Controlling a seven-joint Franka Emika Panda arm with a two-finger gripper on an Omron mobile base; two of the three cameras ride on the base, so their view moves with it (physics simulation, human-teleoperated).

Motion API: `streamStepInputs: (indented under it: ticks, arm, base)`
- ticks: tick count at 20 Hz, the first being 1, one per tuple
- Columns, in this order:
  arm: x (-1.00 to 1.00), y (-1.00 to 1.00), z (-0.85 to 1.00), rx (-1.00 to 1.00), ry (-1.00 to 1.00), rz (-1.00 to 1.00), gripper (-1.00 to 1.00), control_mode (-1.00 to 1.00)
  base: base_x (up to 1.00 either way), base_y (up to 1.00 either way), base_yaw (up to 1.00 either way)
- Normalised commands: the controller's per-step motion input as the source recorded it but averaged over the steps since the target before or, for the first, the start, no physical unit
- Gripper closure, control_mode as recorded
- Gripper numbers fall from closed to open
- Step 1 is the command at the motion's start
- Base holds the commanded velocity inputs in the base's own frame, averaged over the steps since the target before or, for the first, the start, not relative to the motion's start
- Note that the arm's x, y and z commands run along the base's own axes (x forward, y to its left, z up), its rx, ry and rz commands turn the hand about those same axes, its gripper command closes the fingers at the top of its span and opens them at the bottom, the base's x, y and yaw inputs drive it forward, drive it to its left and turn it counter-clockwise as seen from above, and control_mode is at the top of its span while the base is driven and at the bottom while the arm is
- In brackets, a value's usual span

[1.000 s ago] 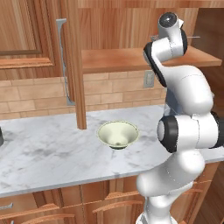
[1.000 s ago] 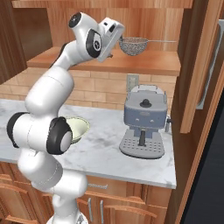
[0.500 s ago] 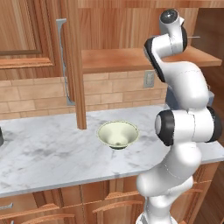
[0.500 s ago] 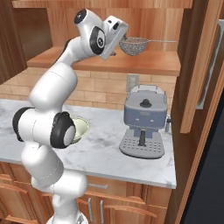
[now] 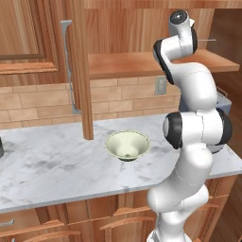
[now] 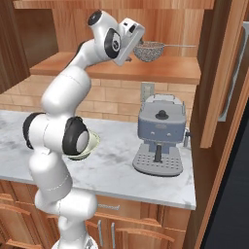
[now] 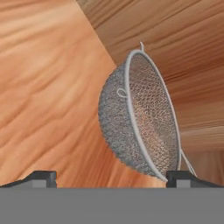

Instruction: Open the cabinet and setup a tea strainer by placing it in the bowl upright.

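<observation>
i had pushed my gripper closer to the tea strainer on the cabinet shelf, jaws wide and empty. reach step; next needed closing on its rim, then the bowl.

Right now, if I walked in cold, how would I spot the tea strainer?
Look up at the open wooden cabinet above the marble counter; on its shelf, above the grey coffee machine, sits the tea strainer. It is a small silver mesh basket with a thin wire handle, just ahead of the robot's open gripper.
</observation>
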Motion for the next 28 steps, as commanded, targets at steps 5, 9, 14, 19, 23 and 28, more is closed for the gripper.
streamStepInputs:
  ticks: [5, 9, 14, 19, 23, 28]
  arm:
    - [0.31, -0.05, 0.0, 0.0, 0.06, 0.0, -1.0, -1.0]
    - [0.3, -0.03, 0.0, 0.0, 0.05, 0.0, -1.0, -1.0]
    - [0.24, -0.01, 0.0, 0.0, 0.0, 0.0, -1.0, -1.0]
    - [0.16, -0.03, 0.0, 0.0, 0.0, 0.0, -1.0, -1.0]
    - [0.08, -0.05, -0.06, 0.0, 0.0, 0.0, -1.0, -1.0]
    - [0.12, -0.03, -0.01, 0.0, 0.0, 0.01, -1.0, -1.0]
  base:
    - [0.0, 0.0, 0.0]
    - [0.0, 0.0, 0.0]
    - [0.0, 0.0, 0.0]
    - [0.0, 0.0, 0.0]
    - [0.0, 0.0, 0.0]
    - [0.0, 0.0, 0.0]
